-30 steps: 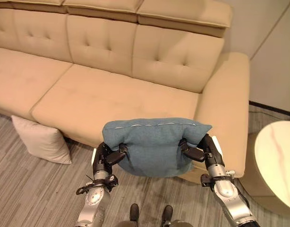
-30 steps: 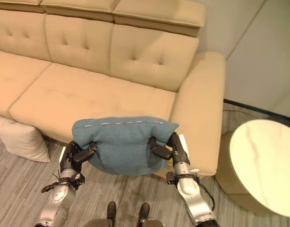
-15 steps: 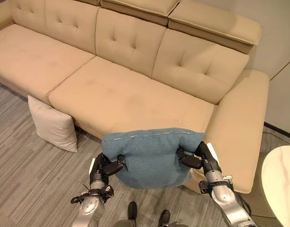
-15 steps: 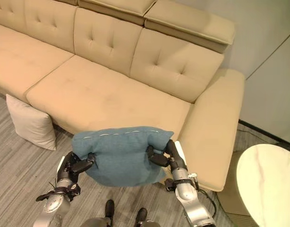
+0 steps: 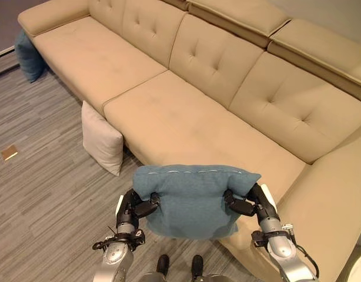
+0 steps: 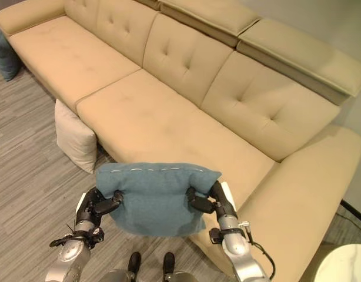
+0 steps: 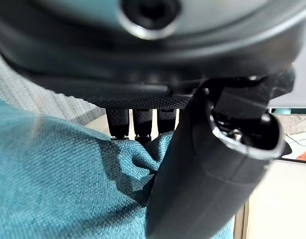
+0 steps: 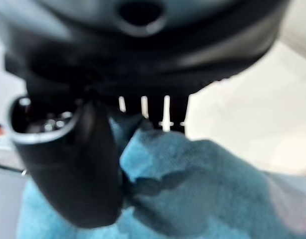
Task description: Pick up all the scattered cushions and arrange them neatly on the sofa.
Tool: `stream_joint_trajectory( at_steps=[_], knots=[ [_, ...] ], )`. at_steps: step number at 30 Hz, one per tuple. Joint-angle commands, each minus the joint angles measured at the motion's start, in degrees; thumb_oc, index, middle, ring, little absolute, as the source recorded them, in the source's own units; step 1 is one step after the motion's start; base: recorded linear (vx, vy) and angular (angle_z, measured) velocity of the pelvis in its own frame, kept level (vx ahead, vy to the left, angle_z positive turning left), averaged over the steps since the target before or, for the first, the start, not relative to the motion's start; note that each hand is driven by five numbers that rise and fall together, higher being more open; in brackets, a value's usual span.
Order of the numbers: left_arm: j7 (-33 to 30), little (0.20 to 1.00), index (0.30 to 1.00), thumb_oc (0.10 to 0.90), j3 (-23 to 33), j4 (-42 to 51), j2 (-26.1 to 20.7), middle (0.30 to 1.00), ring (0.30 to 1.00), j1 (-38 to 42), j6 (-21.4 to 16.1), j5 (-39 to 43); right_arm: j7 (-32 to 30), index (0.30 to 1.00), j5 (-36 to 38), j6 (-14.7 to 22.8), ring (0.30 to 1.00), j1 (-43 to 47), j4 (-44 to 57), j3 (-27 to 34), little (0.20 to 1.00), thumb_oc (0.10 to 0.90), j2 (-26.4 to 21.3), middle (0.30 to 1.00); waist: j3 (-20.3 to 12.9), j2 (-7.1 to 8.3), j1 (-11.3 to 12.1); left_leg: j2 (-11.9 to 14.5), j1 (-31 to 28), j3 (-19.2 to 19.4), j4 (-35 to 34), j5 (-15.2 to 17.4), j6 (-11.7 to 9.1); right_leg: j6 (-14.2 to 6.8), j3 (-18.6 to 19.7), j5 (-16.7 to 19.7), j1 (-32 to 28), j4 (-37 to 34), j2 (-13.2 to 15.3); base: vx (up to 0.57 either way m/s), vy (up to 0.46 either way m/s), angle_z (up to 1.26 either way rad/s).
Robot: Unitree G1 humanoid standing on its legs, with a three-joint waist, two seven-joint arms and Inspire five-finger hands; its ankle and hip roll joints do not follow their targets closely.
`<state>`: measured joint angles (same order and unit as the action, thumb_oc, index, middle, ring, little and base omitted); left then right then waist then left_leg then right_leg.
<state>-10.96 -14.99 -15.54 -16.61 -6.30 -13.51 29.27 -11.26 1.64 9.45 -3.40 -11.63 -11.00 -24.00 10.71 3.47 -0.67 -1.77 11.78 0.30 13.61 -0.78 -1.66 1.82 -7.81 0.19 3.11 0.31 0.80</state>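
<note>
You had the blue cushion (image 5: 192, 200) up off the floor, held between both hands in front of the sofa (image 5: 186, 117). Your left hand (image 5: 135, 207) pinched its 9 o'clock edge, thumb and fingers curled into the fabric; your right hand (image 5: 251, 202) did the same at the 3 o'clock edge. The cushion hung upright, its piped seam along the top, just before the sofa's front edge and not resting on the seat. At 10 o'clock from it, a white cushion (image 5: 102, 139) stood on the wooden floor (image 5: 45, 194), leaning against the sofa's front. Far out at 10 o'clock, another blue cushion (image 5: 27, 56) sat beside the sofa's far armrest.
</note>
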Motion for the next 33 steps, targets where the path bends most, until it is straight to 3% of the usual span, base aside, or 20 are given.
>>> stream_joint_trajectory(
  at_steps=[1, 3, 5, 11, 13, 18, 22, 24, 25, 27, 29, 30, 32, 33],
  knots=[
    [3.3, 0.3, 0.3, 0.4, 0.6, 7.9, -0.3, 0.3, 0.3, 5.9, -6.4, -0.8, -1.2, 0.3, 3.7, 7.4, 0.3, 2.9, 8.5, 2.0, 0.3, 0.4, 0.9, 0.3, -5.0, 2.45, -0.7, 2.4, -1.5, 2.9, -2.8, 6.5, -0.4, -6.6, 0.6, -3.5, -0.2, 3.5, 2.2, 0.23, 0.042, 0.12],
    [3.0, 0.3, 0.3, 0.4, 0.6, 8.5, -0.6, 0.3, 0.3, 5.9, -5.9, -0.7, -1.2, 0.3, 4.7, 7.3, 0.3, 2.9, 8.5, 2.2, 0.3, 0.4, 1.2, 0.3, -5.0, 2.65, -0.2, 3.0, 1.3, 3.2, -4.9, 2.7, -1.1, -6.4, 0.5, -4.5, -1.7, 3.1, 1.9, 0.15, 0.038, 0.09],
    [2.9, 0.3, 0.3, 0.4, 0.8, 8.7, -0.8, 0.3, 0.3, 6.1, -5.9, -0.6, -1.6, 0.3, 4.6, 7.1, 0.3, 3.0, 8.4, 2.6, 0.3, 0.4, 1.4, 0.3, -4.8, 2.63, 0.3, 3.9, 3.3, 5.1, -5.6, 1.1, -1.4, -6.1, 0.7, -5.3, -2.4, 3.3, 1.6, 0.16, 0.09, 0.12],
    [4.4, 0.3, 0.3, 0.4, 0.8, 9.4, -1.7, 0.3, 0.3, 3.9, -5.1, -1.5, -0.5, 0.3, 4.2, 6.9, 0.3, 2.1, 8.7, 2.7, 0.3, 0.4, 3.2, 0.3, -6.8, 2.73, 0.5, 2.4, -1.5, 5.4, -8.3, 2.6, 0.4, -8.0, 2.2, -6.0, -4.1, 6.7, 3.6, 0.21, 0.183, -0.17],
    [4.7, 0.3, 0.3, 0.4, 1.0, 10.3, -2.9, 0.3, 0.3, 3.6, -4.8, -1.5, 0.4, 0.3, 4.4, 6.8, 0.3, 3.0, 8.8, 1.8, 0.3, 0.4, 4.9, 0.3, -5.8, 2.4, 0.2, 1.7, -4.6, 6.4, -8.8, 4.4, 2.8, -10.2, 3.8, -1.3, 0.4, 18.5, 5.4, 0.18, 0.291, -0.31],
    [4.0, 0.3, 0.3, 0.4, 1.6, 10.4, -3.3, 0.3, 0.3, 4.2, -5.4, -2.3, 0.8, 0.3, 4.7, 7.2, 0.3, 4.1, 8.3, 0.8, 0.3, 0.4, 6.0, 0.3, -4.6, 1.38, 0.1, 1.7, -7.0, 7.1, -8.7, 6.2, 3.9, -10.3, 3.0, 0.1, 5.9, 24.2, 5.6, 0.08, 0.131, -0.17],
    [3.5, 0.3, 0.3, 0.4, 1.6, 10.3, -2.9, 0.3, 0.3, 4.6, -5.9, -2.2, 0.9, 0.3, 4.9, 7.3, 0.3, 5.4, 7.7, 0.0, 0.3, 0.4, 5.5, 0.3, -4.4, 1.14, -0.1, 1.1, -9.6, 7.6, -9.4, 7.6, 4.0, -9.4, -1.5, -1.2, 7.9, 18.5, 5.6, 0.13, 0.05, -0.32],
    [3.3, 0.3, 0.3, 0.4, 2.1, 10.1, -2.4, 0.3, 0.3, 5.0, -6.3, -1.9, 1.2, 0.3, 5.1, 7.1, 0.3, 6.2, 7.0, -0.4, 0.3, 0.4, 5.2, 0.3, -3.9, 1.25, 0.0, 0.6, -11.8, 8.1, -10.3, 8.4, 3.7, -9.8, -7.9, 0.9, 10.8, 13.1, 6.4, 0.19, 0.007, -0.29],
    [3.5, 0.3, 0.3, 0.4, 2.1, 9.9, -2.2, 0.3, 0.3, 5.0, -6.4, -1.9, 1.3, 0.3, 5.0, 7.1, 0.3, 6.1, 6.7, -0.4, 0.3, 0.4, 5.0, 0.3, -3.7, 1.17, -0.2, 0.5, -12.7, 8.1, -10.5, 8.9, 3.5, -9.8, -9.2, 0.8, 10.4, 11.8, 6.1, 0.24, -0.022, -0.28],
    [4.5, 0.3, 0.3, 0.4, 1.7, 9.8, -1.6, 0.3, 0.3, 4.9, -6.0, -2.5, 1.6, 0.3, 5.1, 7.2, 0.3, 4.9, 6.8, 0.2, 0.3, 0.4, 4.8, 0.3, -4.5, 2.07, -0.5, -0.6, -13.5, 7.7, -10.2, 9.6, 3.2, -9.4, -8.9, 1.1, 7.4, 6.4, 5.2, 0.19, -0.075, -0.3],
    [5.0, 0.3, 0.3, 0.4, 1.2, 9.9, -0.6, 0.3, 0.3, 4.6, -6.3, -2.2, 1.4, 0.3, 5.0, 7.3, 0.3, 3.5, 6.8, 1.4, 0.3, 0.4, 4.5, 0.3, -5.2, 2.5, -1.1, -0.4, -13.7, 7.7, -9.3, 10.4, 2.1, -9.0, -6.5, 1.4, 6.0, 4.4, 3.8, 0.17, -0.095, 0.32],
    [5.5, 0.3, 0.3, 0.4, 0.7, 9.9, -0.6, 0.3, 0.3, 4.8, -6.3, -2.2, 1.1, 0.3, 5.0, 7.6, 0.3, 3.1, 6.9, 1.7, 0.3, 0.4, 4.1, 0.3, -5.4, 2.81, -1.2, -0.2, -13.1, 7.9, -7.9, 10.8, 1.4, -8.8, -7.1, 1.7, 4.8, 2.9, 3.9, 0.15, -0.112, 0.25],
    [6.1, 0.3, 0.3, 0.4, -0.3, 10.2, -0.7, 0.3, 0.3, 5.1, -5.9, -2.7, 0.8, 0.3, 5.9, 7.9, 0.3, 2.3, 7.5, 2.7, 0.3, 0.4, 3.2, 0.3, -5.7, 3.31, -1.7, 2.0, -10.3, 9.0, 0.1, 10.0, -0.6, -7.9, -7.3, 1.5, 1.8, 0.9, 3.6, 0.11, -0.115, 0.04],
    [6.0, 0.3, 0.3, 0.4, -0.3, 10.3, -0.7, 0.3, 0.3, 5.1, -5.9, -2.7, 0.8, 0.3, 5.9, 7.9, 0.3, 2.3, 7.5, 2.8, 0.3, 0.4, 3.2, 0.3, -5.8, 3.21, -1.7, 2.2, -10.0, 9.0, 0.7, 10.3, -0.6, -7.8, -7.3, 1.5, 1.8, 0.8, 3.5, 0.09, -0.068, 0.22]
  ],
)
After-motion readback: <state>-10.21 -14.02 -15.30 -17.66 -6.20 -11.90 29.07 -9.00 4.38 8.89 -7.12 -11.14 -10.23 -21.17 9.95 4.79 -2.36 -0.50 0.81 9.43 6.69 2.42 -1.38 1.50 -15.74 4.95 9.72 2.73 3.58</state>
